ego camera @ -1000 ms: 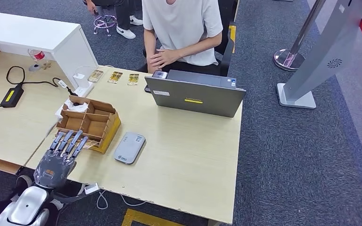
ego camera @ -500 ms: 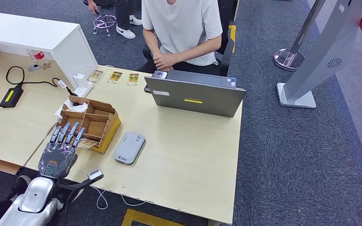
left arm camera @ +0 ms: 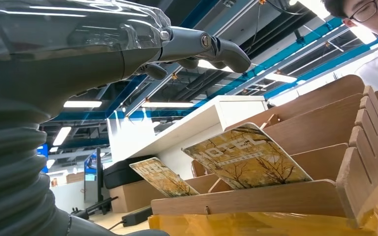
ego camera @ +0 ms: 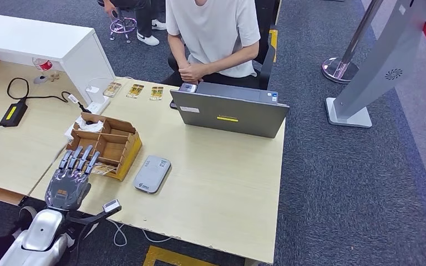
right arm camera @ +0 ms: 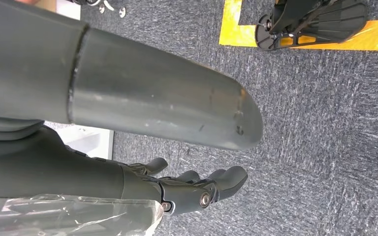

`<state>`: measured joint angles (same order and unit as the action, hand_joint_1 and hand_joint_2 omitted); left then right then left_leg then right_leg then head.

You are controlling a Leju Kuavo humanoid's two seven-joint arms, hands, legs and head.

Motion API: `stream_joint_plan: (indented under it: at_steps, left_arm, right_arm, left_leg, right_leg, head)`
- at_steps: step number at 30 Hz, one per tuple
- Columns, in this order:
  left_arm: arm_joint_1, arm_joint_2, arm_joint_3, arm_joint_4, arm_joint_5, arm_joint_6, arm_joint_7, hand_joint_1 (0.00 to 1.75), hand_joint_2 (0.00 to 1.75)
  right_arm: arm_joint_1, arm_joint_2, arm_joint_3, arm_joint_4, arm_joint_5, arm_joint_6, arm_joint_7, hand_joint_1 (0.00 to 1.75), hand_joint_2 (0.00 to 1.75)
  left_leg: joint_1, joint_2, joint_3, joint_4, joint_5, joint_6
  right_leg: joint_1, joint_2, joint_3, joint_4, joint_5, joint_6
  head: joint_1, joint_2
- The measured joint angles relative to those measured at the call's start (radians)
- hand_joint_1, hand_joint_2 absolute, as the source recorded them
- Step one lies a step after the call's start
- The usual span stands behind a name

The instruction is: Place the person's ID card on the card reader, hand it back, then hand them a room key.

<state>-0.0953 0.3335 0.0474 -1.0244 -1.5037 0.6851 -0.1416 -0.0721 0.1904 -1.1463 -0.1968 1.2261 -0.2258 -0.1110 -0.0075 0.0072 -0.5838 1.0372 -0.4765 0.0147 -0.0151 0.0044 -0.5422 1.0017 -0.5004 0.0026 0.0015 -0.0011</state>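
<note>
We see two room key cards (left arm camera: pixel 246 157) standing tilted in the near slots of a brown wooden organizer (ego camera: pixel 106 145). They are glossy, printed with golden autumn trees, and the closer one reads "HOTEL". Three more such cards (ego camera: pixel 135 90) lie flat in a row near the far edge of the table (ego camera: pixel 227 188). The grey card reader (ego camera: pixel 152 173) lies flat just beside the organizer.

Our left hand (ego camera: pixel 69 180) hovers at the organizer's near side, palm down, fingers straight and spread over the front slots, holding nothing. Our right hand (right arm camera: pixel 197 189) hangs toward the dark carpet (right arm camera: pixel 325 123) with its fingers open and extended, holding nothing.

The organizer sits close to the table's near left corner. A broad bare stretch of tabletop runs between the reader and the open laptop (ego camera: pixel 230 113). A person (ego camera: pixel 213 33) in a white shirt sits behind the laptop with hands clasped. The table is pale wood. A black power adapter (ego camera: pixel 14 112) with its cable lies on the adjoining desk.
</note>
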Motion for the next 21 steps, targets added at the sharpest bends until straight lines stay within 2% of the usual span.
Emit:
stream_joint_plan:
  at_steps: [8, 15, 21]
  left_arm:
    - [-0.015, -0.019, 0.004, 0.004, -0.002, 0.0, -0.01, 0.0, 1.75]
    - [-0.072, -0.072, 0.004, 0.037, -0.003, 0.0, -0.009, 0.0, 1.75]
    - [-0.077, -0.09, 0.004, 0.042, 0.003, 0.0, -0.008, 0.0, 1.75]
  right_arm:
    - [0.0, 0.0, 0.003, 0.0, 0.011, 0.001, 0.001, 0.0, 0.0]
    - [-0.004, 0.0, 0.012, 0.0, 0.022, 0.0, 0.015, 0.0, 0.0]
    - [-0.004, 0.0, 0.014, 0.0, 0.023, -0.002, 0.015, 0.0, 0.0]
  left_leg:
    - [0.0, 0.0, 0.0, 0.0, 0.0, 0.0]
    - [0.0, 0.0, 0.0, 0.0, 0.001, 0.0]
    - [0.0, 0.001, 0.0, 0.0, 0.001, 0.0]
  right_leg:
    - [0.0, 0.0, -0.001, 0.0, 0.0, 0.0]
    - [0.0, 0.0, 0.0, 0.0, 0.001, 0.0]
    - [0.0, 0.001, -0.001, 0.0, 0.002, 0.0]
  head:
    - [0.0, 0.0]
    - [0.0, 0.0]
    - [0.0, 0.0]
